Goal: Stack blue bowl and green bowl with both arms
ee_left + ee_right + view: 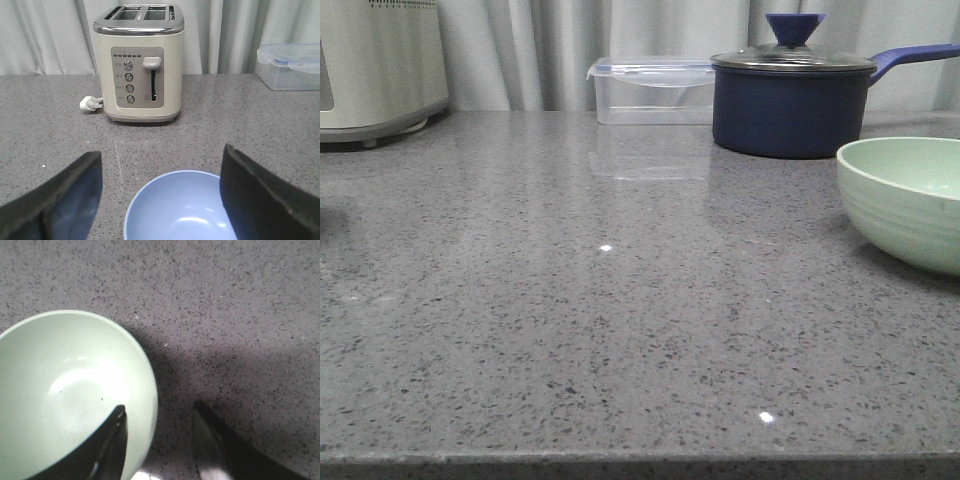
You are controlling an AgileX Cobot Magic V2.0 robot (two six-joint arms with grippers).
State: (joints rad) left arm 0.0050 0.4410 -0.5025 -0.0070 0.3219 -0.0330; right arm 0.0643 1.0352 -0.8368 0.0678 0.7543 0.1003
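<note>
the left pincer (160,200) hangs wide open over the blue bowl (182,207), which sits on the grey tabletop (50,115) in front of the cream toaster (140,62). the right pincer (159,445) is open too, one finger (107,450) inside the green bowl (65,390) and the other outside its rim.

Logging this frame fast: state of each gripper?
Left gripper: open, above the blue bowl.
Right gripper: open, fingers straddling the green bowl rim.
</note>
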